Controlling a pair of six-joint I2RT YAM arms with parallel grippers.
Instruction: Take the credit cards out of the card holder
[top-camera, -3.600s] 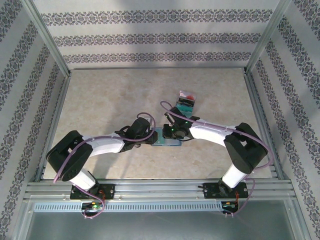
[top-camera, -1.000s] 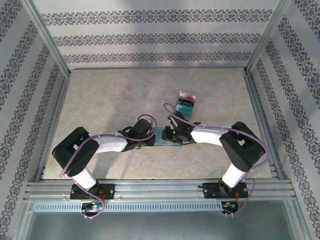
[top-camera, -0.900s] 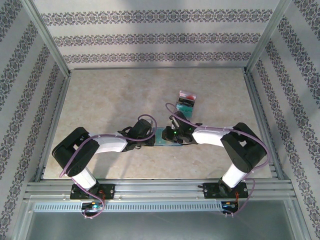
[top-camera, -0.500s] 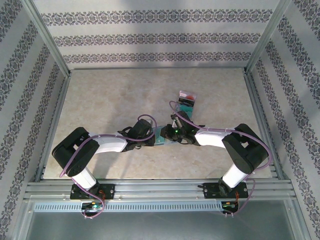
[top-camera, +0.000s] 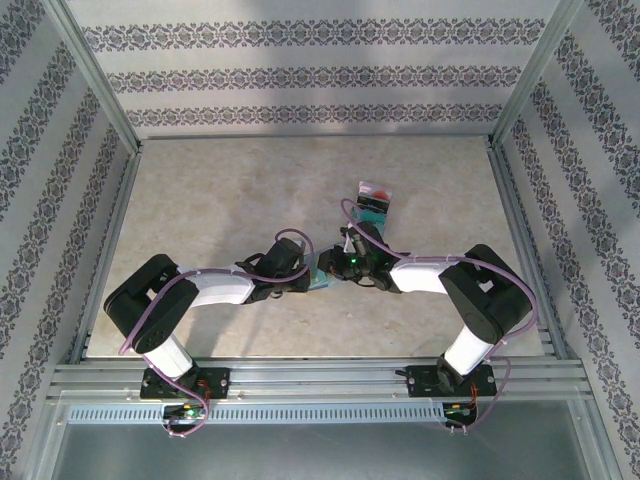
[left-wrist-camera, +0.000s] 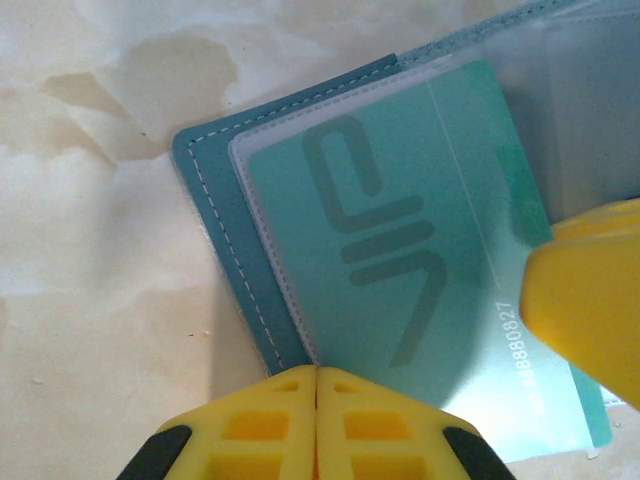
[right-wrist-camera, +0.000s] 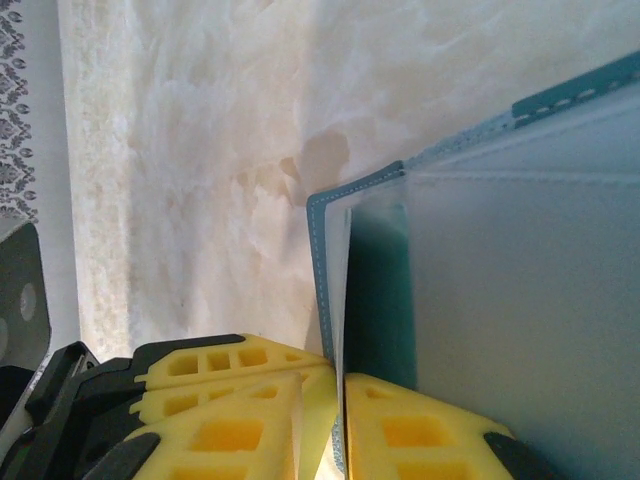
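Top cam: left claw (top-camera: 304, 277) clenched tight, just left of the card holder (top-camera: 322, 272), mid-desk (top-camera: 220, 200). Left wrist cam adds a teal card (left-wrist-camera: 420, 290) in holder's clear pocket. Right wrist cam - right claw (right-wrist-camera: 336, 388) closing on holder's edge. Loose credit cards (top-camera: 372, 202) lie beyond holder, rightward.

Left arm (top-camera: 215, 290) and right arm (top-camera: 420, 277) are showing white shells and black joints low in the frame, purple cables (top-camera: 288, 233) looping over both, a green light (top-camera: 351, 263) glowing mid-frame. Left fingers (left-wrist-camera: 265, 420) and right fingers (right-wrist-camera: 230, 430) are showing yellow, pocketed pads edged black.
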